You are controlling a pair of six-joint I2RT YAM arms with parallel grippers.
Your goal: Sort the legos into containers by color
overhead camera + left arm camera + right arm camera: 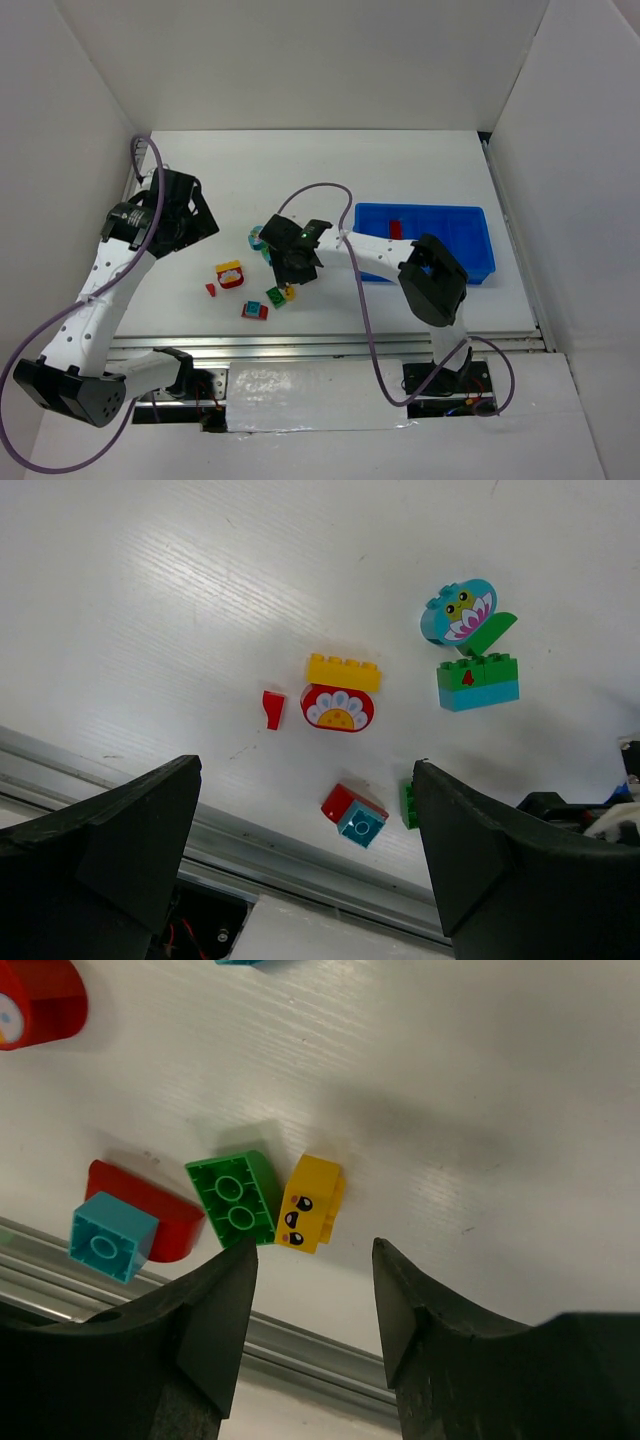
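Loose legos lie on the white table. A yellow face brick (pixel 310 1203) lies next to a green brick (pixel 237 1198) and a red-and-teal piece (pixel 130 1225). My right gripper (pixel 312 1260) is open and empty, just above and near the yellow brick; it also shows in the top view (pixel 295 262). My left gripper (pixel 305 770) is open and empty, high over the table (pixel 195 218). Below it lie a yellow-on-red flower piece (pixel 340 690), a small red piece (pixel 272 708) and a green-and-teal brick (pixel 478 680). The blue tray (pixel 470 250) holds one red brick (pixel 396 229).
A teal flower-face piece (pixel 458 612) with a green leaf (pixel 492 633) lies at the far side of the pile. A metal rail (pixel 330 345) runs along the table's near edge. White walls enclose the table on three sides.
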